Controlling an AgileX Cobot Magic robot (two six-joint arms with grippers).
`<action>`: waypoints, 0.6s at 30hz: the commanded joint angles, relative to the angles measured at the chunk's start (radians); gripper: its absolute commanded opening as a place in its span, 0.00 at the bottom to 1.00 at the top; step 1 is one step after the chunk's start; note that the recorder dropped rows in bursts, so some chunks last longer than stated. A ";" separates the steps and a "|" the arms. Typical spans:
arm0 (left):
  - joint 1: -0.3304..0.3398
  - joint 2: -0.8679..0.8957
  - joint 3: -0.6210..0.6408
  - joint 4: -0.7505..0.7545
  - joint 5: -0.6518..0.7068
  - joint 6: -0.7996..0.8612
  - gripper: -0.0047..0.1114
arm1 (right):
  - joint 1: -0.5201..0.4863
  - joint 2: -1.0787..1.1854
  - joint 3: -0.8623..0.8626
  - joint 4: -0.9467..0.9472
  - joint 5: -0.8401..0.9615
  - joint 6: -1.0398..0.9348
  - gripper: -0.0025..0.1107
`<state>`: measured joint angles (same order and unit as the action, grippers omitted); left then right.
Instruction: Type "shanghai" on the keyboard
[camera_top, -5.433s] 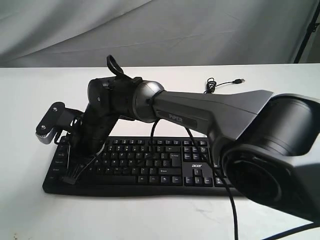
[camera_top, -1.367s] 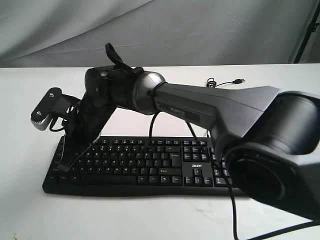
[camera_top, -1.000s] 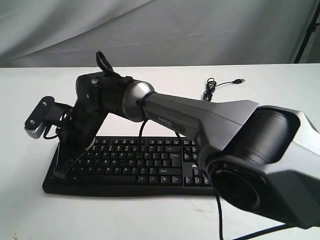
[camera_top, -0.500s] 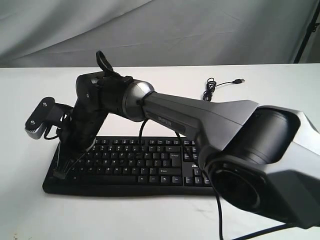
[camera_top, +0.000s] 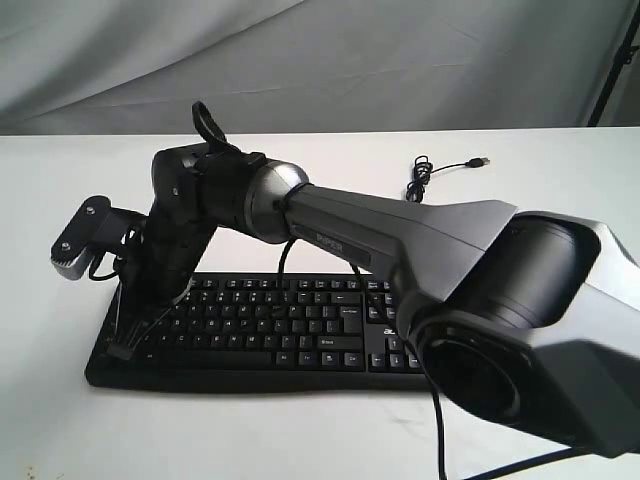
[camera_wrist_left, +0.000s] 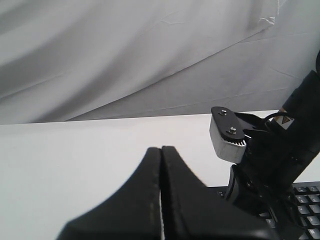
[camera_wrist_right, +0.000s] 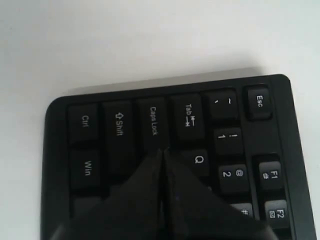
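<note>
The left tool (camera_wrist_left: 161, 155) has its fingers pressed together. The right tool (camera_top: 122, 345), also pinched together, points down at the left end of the black keyboard (camera_top: 290, 330) on the white tabletop (camera_top: 560, 180), by the Caps Lock key (camera_wrist_right: 153, 121). The right arm (camera_top: 400, 235) reads "PIPER". The "acer" logo (camera_top: 393, 329) sits by the number pad.

The keyboard (camera_top: 300, 325) is black, with white legends on the keys and a small white logo, and its thin cable (camera_top: 418, 172) is black too. The table (camera_top: 560, 200) is plain white, and the cloth (camera_top: 400, 60) behind is grey without any pattern. The right arm (camera_top: 400, 235) is dark grey with a shiny silver joint and a black wrist, the camera block (camera_top: 78, 240) is black with a pale grey face, and the right gripper (camera_wrist_right: 161, 155) and the left gripper (camera_wrist_left: 161, 150) are both matt black.
</note>
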<state>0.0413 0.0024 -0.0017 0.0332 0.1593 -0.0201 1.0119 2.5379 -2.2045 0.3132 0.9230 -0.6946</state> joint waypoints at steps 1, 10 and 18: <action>-0.006 -0.002 0.002 -0.002 -0.005 -0.003 0.04 | 0.001 0.002 -0.008 0.011 0.002 0.001 0.02; -0.006 -0.002 0.002 -0.002 -0.005 -0.003 0.04 | 0.001 0.016 -0.008 0.026 0.002 -0.006 0.02; -0.006 -0.002 0.002 -0.002 -0.005 -0.003 0.04 | 0.001 0.012 -0.008 0.019 0.004 -0.008 0.02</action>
<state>0.0413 0.0024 -0.0017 0.0332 0.1593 -0.0201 1.0119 2.5537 -2.2065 0.3372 0.9214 -0.6957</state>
